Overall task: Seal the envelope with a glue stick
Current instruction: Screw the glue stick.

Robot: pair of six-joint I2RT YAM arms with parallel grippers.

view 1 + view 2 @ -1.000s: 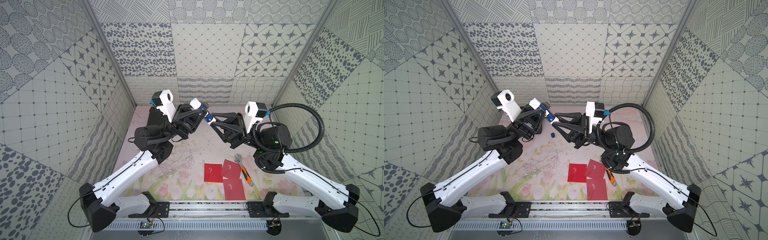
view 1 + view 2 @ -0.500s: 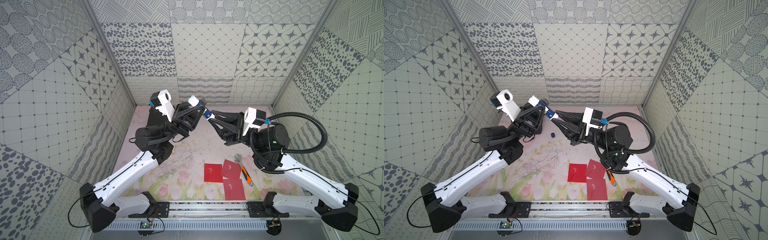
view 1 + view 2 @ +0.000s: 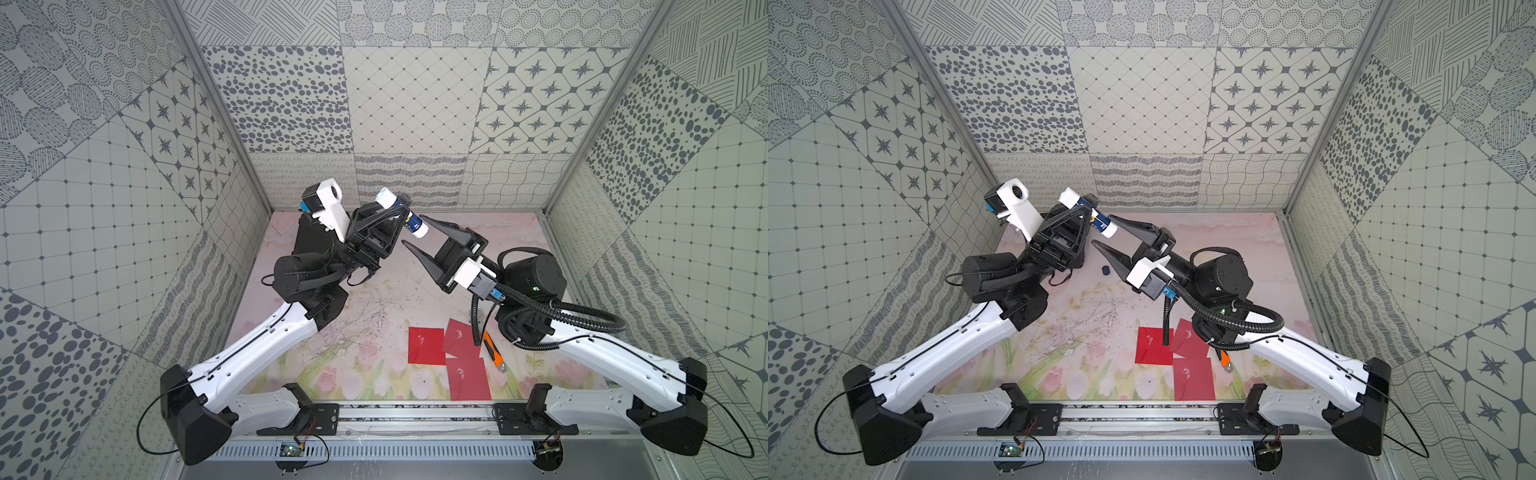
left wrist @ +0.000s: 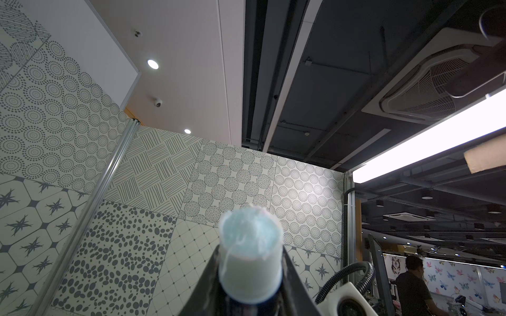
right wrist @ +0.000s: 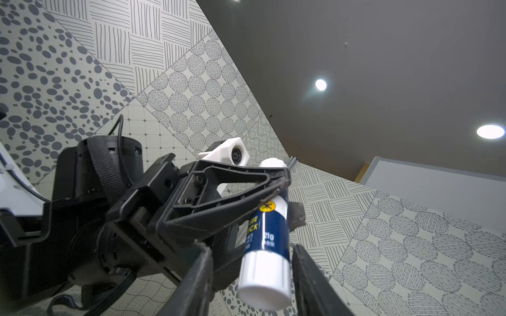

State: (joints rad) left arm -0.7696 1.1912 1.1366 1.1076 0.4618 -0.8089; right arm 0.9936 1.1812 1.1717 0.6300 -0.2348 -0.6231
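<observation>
Patterned walls were set round the floral tabletop [image 3: 353,353]. High near the back wall, the tilted glue stick [image 3: 412,223] was clamped by the left end effector [image 3: 401,210]. Its white base was bracketed, with open air around, by the right end effector [image 3: 414,231], jaws parted. Envelopes [image 3: 444,349] were laid near the front edge.

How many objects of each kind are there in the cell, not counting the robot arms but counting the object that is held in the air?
red envelopes: 3
glue stick: 1
dark blue cap: 1
orange-handled wrench: 1
Total: 6
</observation>
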